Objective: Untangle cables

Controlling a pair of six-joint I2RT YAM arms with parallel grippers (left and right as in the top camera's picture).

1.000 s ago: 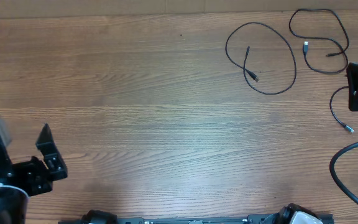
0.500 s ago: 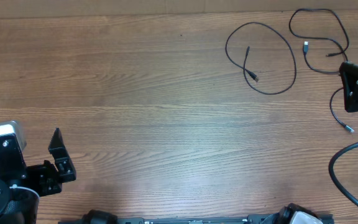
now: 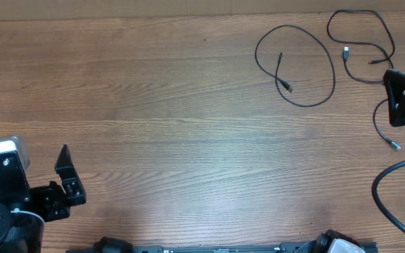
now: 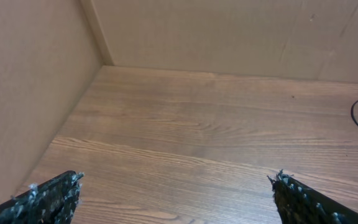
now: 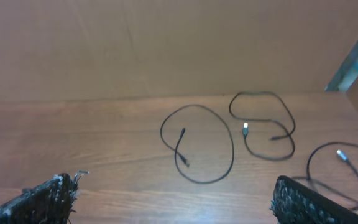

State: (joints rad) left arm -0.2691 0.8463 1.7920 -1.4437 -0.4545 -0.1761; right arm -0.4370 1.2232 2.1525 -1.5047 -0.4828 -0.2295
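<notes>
The left gripper has its jaws spread wide with nothing between them, over the near left part of the wooden table. The right gripper is likewise wide apart and empty, at the right edge. The first cable forms a single loop at far right. The second cable, silver-tipped, lies just beside it. The third cable is partly hidden by the right gripper in the overhead view
</notes>
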